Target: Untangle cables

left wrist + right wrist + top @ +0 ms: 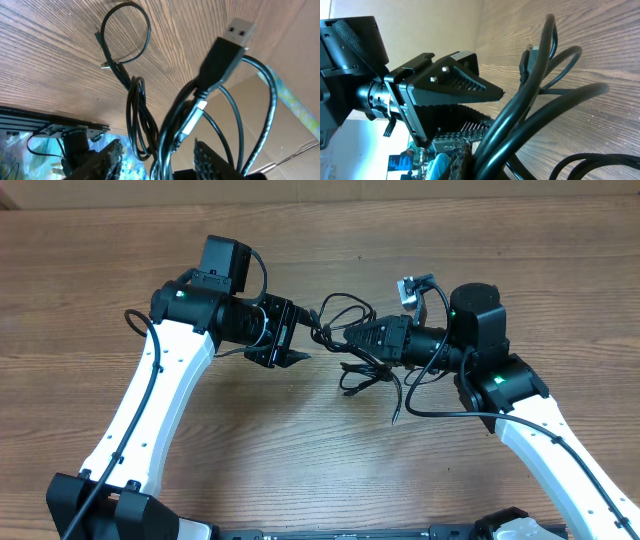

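A knot of thin black cables [365, 370] hangs between the two grippers at mid-table, with loose ends trailing toward the front. My right gripper [337, 338] is shut on the cables; in the right wrist view thick strands [540, 100] rise out of its closed jaws [485, 150]. My left gripper [303, 335] faces it from the left, open. In the left wrist view, strands [137, 115] and a USB plug [235, 32] pass between its spread fingers [112, 155] without being pinched. A small loop [125, 30] hangs above the wood beyond.
The wooden table [300, 460] stretches around the arms. A cardboard wall [320, 190] runs along the far edge. The arm bases [110, 510] stand at the near edge. The left gripper's body [450, 82] fills the left of the right wrist view.
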You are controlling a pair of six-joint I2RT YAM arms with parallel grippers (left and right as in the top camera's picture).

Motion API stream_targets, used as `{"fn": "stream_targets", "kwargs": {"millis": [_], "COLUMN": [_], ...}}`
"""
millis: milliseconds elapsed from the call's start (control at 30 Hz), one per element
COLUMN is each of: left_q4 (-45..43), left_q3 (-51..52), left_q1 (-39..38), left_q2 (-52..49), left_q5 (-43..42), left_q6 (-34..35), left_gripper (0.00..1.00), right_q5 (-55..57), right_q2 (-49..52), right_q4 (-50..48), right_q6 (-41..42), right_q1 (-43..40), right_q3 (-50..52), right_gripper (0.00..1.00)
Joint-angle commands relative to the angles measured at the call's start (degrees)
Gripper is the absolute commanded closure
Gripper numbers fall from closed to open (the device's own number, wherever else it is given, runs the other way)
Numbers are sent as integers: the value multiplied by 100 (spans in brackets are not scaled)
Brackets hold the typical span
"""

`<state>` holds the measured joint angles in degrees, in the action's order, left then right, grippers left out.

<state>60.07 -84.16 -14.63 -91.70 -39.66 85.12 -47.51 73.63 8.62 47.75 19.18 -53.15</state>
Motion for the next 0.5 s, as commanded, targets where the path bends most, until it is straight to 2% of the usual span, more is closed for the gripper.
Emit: {"fn": "stream_targets", "kwargs": {"millis": [0,100,233,300,467], "left_q4": [13,11,0,-22,-31], "left_q3": [-146,-149,-146,-146,-146], "left_q1": [-74,-96,-199,-234,-232], "left_q2": [31,31,31,31,31], "left_q5": [-44,-44,-28,-20,-20], "left_q6": [-133,-133,-131,-109,-109], "left_gripper": [61,63,57,56,69], "right_q5": [-149,-173,-168,-168,-170], "right_q2": [-9,-9,-9,-9,-9], "right_q4": [-44,-42,-44,-44,-44], "right_q6": [15,17,22,22,22], "right_q1": [22,37,129,166,177], "right_q3": [-92,-92,-92,-92,-92], "right_gripper": [96,96,96,96,96]}}
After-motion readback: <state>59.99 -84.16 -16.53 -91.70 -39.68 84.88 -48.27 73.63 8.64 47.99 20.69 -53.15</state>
